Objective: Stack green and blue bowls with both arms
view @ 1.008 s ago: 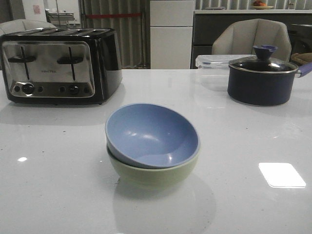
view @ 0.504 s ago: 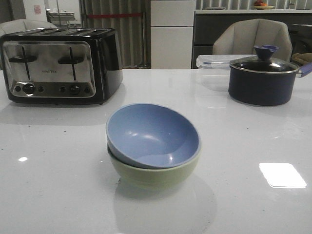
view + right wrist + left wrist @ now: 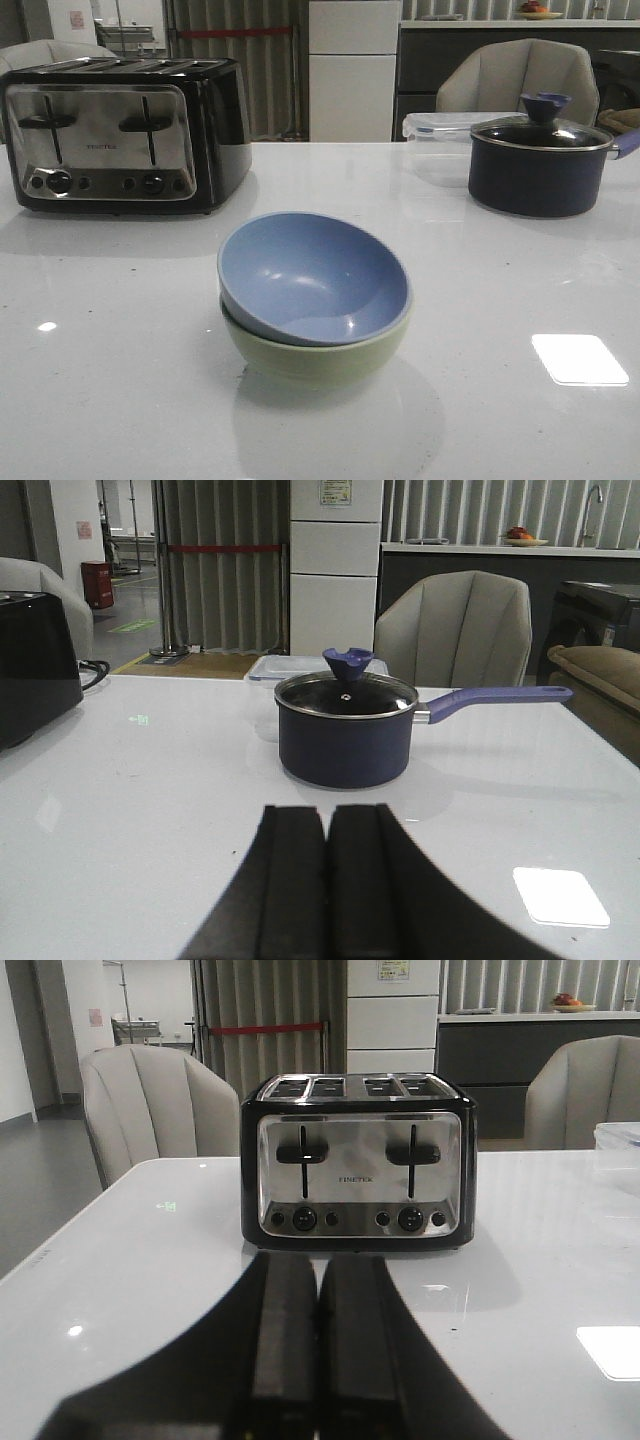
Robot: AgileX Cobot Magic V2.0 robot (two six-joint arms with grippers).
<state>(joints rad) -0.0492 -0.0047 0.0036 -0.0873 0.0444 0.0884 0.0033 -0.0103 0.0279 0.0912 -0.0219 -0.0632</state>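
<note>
The dusty blue bowl (image 3: 310, 275) sits tilted inside the pale green bowl (image 3: 310, 355) at the middle of the white table, in the front view. Neither arm shows in the front view. My left gripper (image 3: 318, 1260) is shut and empty, low over the table and facing the toaster (image 3: 358, 1165). My right gripper (image 3: 327, 810) is shut and empty, low over the table and facing the navy lidded pot (image 3: 345, 730). Neither wrist view shows the bowls.
A black and chrome toaster (image 3: 115, 130) stands at the back left. The navy lidded pot (image 3: 540, 160) stands at the back right with a clear plastic box (image 3: 440, 125) behind it. Grey chairs stand beyond the table (image 3: 520, 320).
</note>
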